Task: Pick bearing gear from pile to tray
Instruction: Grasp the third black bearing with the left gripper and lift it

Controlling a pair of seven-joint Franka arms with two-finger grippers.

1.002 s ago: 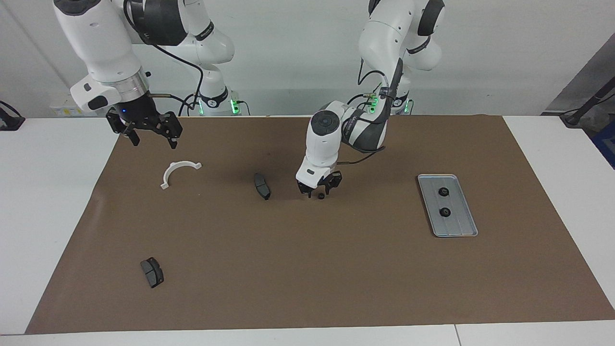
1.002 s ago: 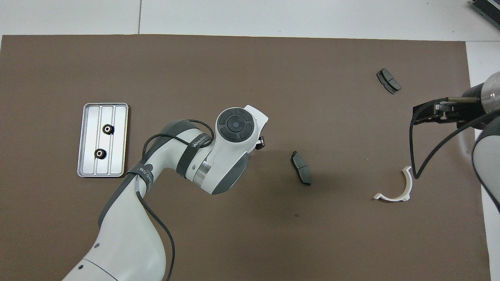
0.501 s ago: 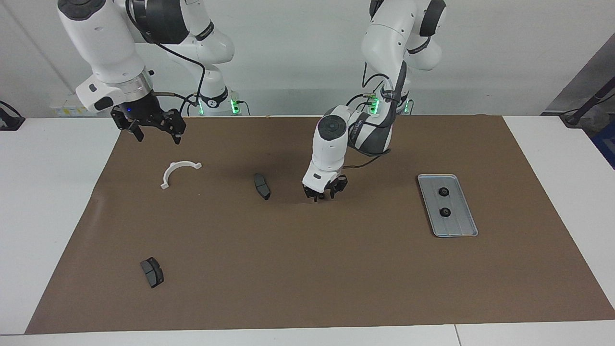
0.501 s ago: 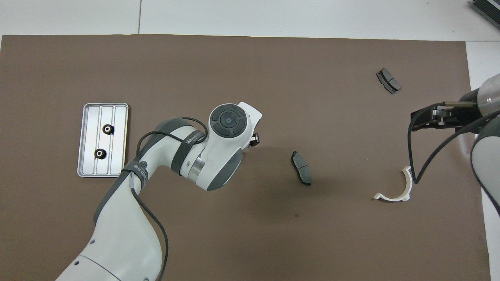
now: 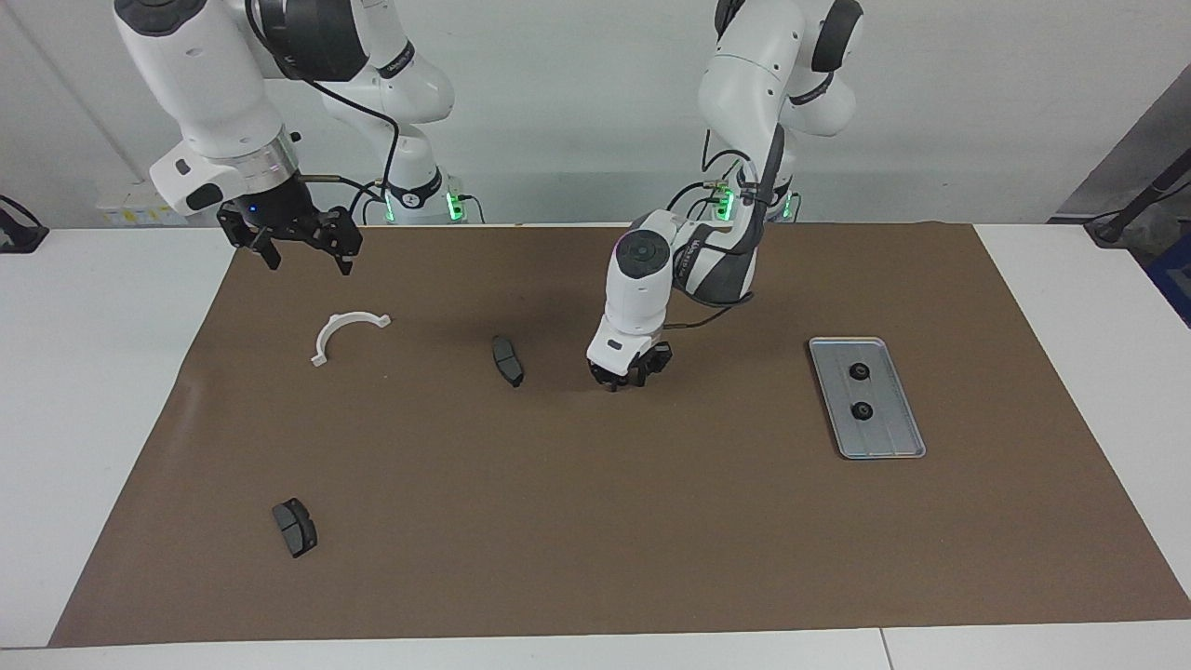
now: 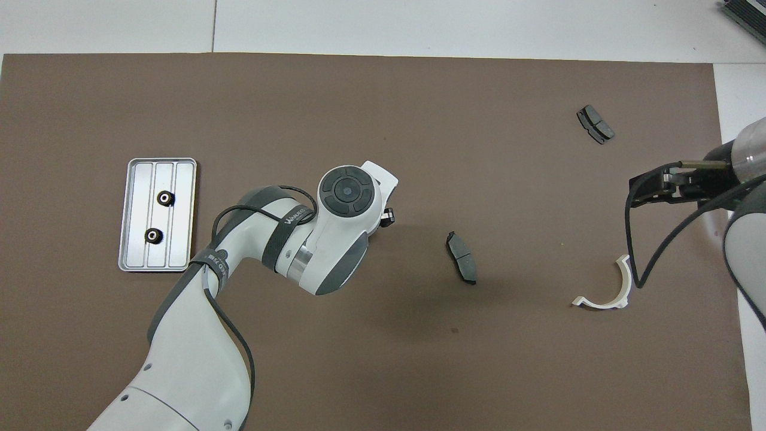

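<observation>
Overhead view showed the tray at the left arm's end of the brown mat, its long axis running away from the robots, two black gears lying in it. No lettering was readable anywhere but on a strap of the left arm. The left gripper was down on the mat mid-table; whether its fingers clasped anything I cannot tell. Beside it lay a brake pad. The right gripper, fingers apart, hung near the white curved bracket. Another brake pad lay farther out.

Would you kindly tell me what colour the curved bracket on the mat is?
The curved bracket is white; the overhead view shows it best.
</observation>
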